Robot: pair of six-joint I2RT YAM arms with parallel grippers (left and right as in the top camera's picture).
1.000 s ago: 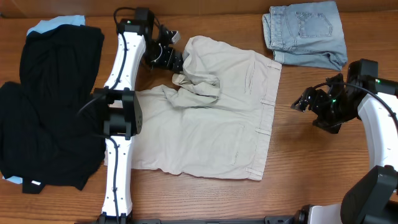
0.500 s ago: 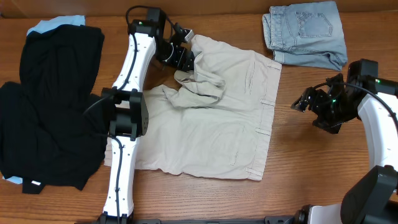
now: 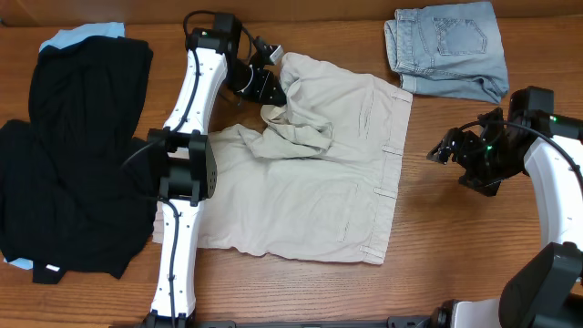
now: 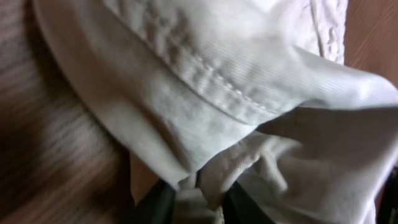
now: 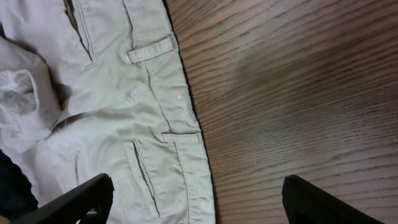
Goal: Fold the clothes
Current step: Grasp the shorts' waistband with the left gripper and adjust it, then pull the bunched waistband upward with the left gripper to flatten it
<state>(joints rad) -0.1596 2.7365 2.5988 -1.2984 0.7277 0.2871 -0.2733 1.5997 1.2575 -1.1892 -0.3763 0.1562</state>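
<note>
Where the shorts (image 3: 319, 182) lie spread across the middle of the overhead frame, their upper-left part is bunched into a fold at the left gripper (image 3: 271, 91), whose fingers (image 4: 152, 208) pinch the beige cloth between them. The right gripper (image 3: 440, 151) hovers over the table (image 3: 455, 237) at right, near the waistband (image 3: 393, 150), its fingers spread wide. A black garment (image 3: 73, 155) lies at left, folded denim (image 3: 446, 50) at upper right.
</note>
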